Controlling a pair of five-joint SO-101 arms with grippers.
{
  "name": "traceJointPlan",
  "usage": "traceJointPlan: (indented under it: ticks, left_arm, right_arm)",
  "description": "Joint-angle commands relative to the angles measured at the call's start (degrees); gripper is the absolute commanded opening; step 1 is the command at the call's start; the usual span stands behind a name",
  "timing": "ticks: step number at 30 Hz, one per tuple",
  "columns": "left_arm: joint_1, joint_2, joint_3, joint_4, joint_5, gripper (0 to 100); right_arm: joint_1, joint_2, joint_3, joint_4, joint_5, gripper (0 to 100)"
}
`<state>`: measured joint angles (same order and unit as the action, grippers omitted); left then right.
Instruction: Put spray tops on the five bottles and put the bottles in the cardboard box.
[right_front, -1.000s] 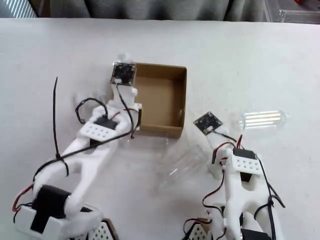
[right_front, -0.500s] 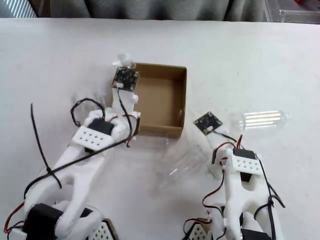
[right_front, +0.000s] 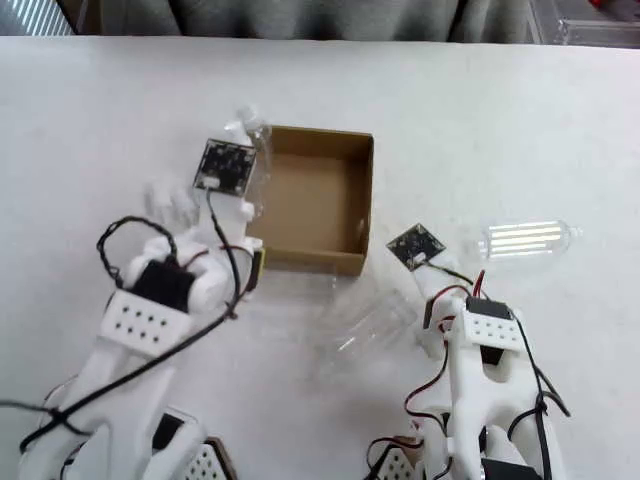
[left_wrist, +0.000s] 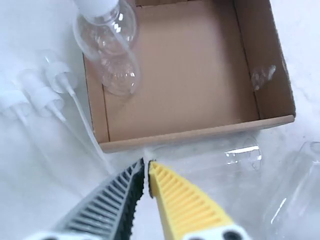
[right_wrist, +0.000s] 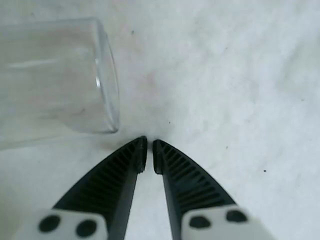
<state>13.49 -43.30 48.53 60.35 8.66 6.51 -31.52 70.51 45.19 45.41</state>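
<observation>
The matte white table (right_front: 500, 120) is carrying everything. The square brown cardboard box (right_front: 320, 262), open-topped, is sitting mid-table. A clear capped bottle (left_wrist: 112, 45) is leaning over its ten o'clock corner. A second bottle (right_front: 527, 239) is lying at three o'clock and a third bottle (right_front: 365, 325) at five. White spray tops (left_wrist: 57, 77) with thin tubes are resting at nine. The left gripper (left_wrist: 146, 175), ribbed grey and yellow, is hovering pinched together and empty. The right gripper (right_wrist: 148, 152), ribbed black, is doing likewise beside the third bottle's round end.

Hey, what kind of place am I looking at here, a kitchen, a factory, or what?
Most likely a robotics lab or hobby workbench: a white table holds a left arm and a right arm with exposed wiring, plus a cardboard box and several clear bottles.
</observation>
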Motion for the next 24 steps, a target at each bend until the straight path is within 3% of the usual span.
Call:
traceJointPlan:
  ticks: [1, 7, 12, 18, 21, 24]
  left_arm:
    - [0.7, -7.0, -2.9, 6.8, -0.7, 2]
    - [-0.5, -14.3, -2.9, 17.8, -5.1, 2]
    - [-10.3, -22.6, 0.8, 20.7, -6.3, 3]
    - [-26.2, -34.2, 15.7, 10.5, -6.3, 3]
    - [-28.4, -38.2, 24.2, 4.3, -6.8, 3]
    - [-28.3, -40.0, 29.2, 3.4, -8.8, 3]
  right_arm:
    - [-0.6, -0.2, 0.0, -1.7, -0.2, 1.6]
    - [-0.5, -0.2, 0.0, -1.5, -0.2, 1.6]
    - [-0.3, -0.2, 0.1, -1.1, -0.2, 1.6]
    - [-0.6, -0.7, -0.4, -0.5, -0.2, 1.6]
    - [-0.4, -0.3, -1.8, 0.6, -0.6, 1.6]
    - [0.2, -0.2, -6.0, 5.8, -2.9, 1.6]
